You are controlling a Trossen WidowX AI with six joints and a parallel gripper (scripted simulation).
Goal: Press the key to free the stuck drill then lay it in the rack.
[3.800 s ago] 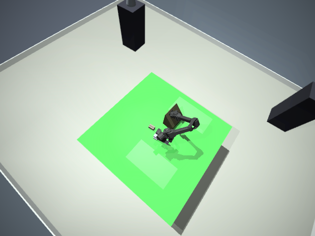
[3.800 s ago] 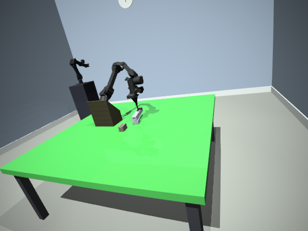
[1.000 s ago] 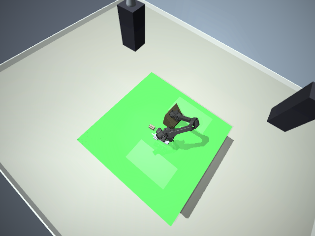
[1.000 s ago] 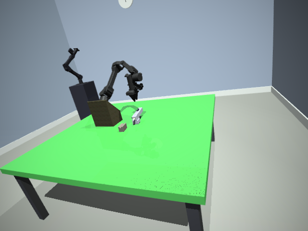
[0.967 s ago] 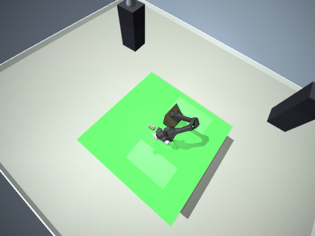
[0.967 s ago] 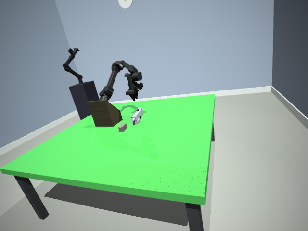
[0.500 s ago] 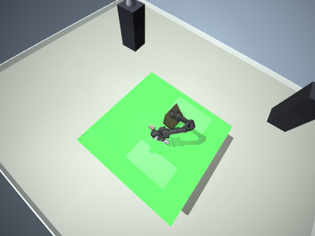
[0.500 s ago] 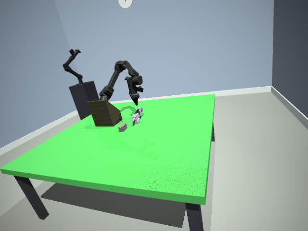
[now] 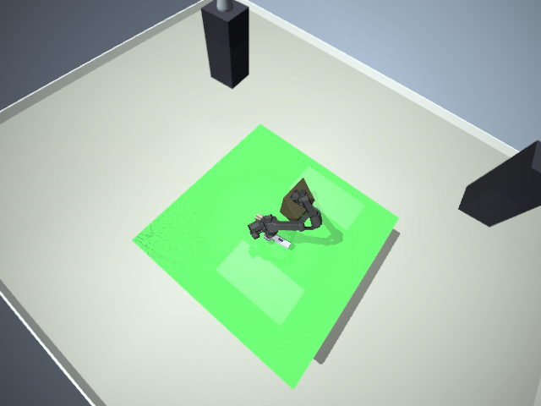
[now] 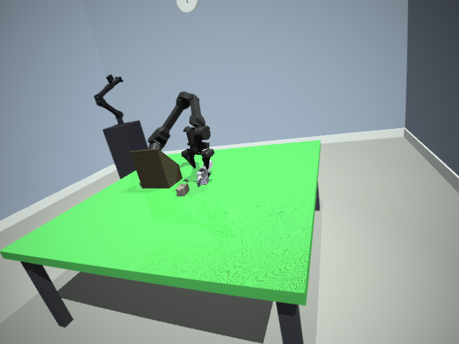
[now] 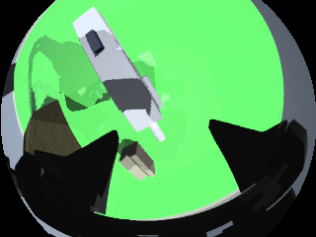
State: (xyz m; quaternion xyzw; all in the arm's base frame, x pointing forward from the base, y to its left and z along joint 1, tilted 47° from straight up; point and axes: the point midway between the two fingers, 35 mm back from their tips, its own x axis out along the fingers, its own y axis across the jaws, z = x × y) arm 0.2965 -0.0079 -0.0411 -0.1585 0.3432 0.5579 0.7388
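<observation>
Fixture (image 9: pixel 284 243) (image 10: pixel 203 176) (image 11: pixel 116 74) on table (image 9: pixel 258 174) (image 10: pixel 237 229) (image 11: pixel 222 69), small block (image 9: pixel 259 216) (image 10: pixel 182 189) (image 11: pixel 137 160) near its end. Wedge block (image 9: pixel 292 208) (image 10: pixel 153 170) (image 11: pixel 51 128) on same table, left of both in exterior view.
</observation>
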